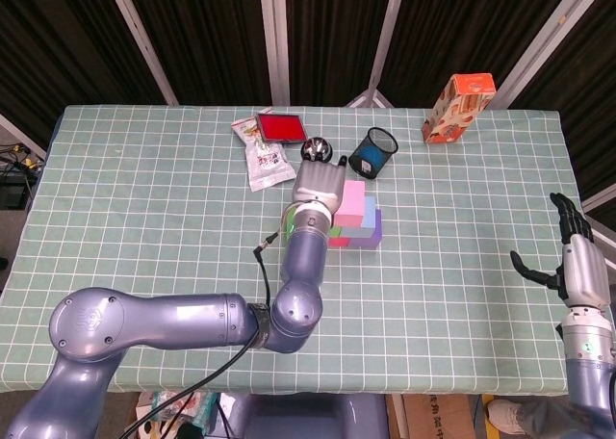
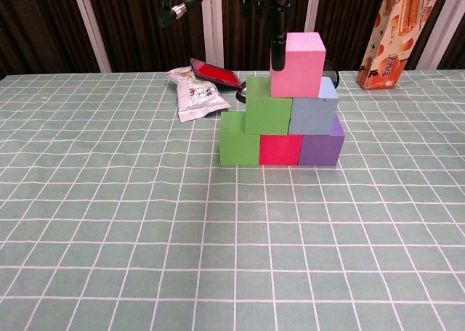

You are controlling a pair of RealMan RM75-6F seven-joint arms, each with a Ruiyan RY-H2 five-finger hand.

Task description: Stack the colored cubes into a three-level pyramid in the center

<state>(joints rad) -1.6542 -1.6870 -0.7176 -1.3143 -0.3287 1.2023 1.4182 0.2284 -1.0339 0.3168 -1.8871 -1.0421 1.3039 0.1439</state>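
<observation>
I see the pink cube (image 2: 298, 64) topping the pyramid at the counter's (image 2: 109, 222) center; my left robot hand (image 1: 320, 184) is above it, grip unclear. Right robot hand (image 1: 572, 256) hangs released, far right.

Pen cup (image 1: 373, 153) just behind pyramid (image 2: 282, 117)

The counter (image 2: 109, 258) is covered by a green cloth with a white grid. Directly on it, near the middle, a green cube (image 2: 239, 148), a red cube (image 2: 280, 150) and a purple cube (image 2: 320, 149) are set in a touching row. Behind are laid a snack packet (image 2: 192, 93), a red-topped flat item (image 2: 216, 72), what may be a mesh cup (image 1: 372, 153), and an upright orange box (image 2: 396, 26).
</observation>
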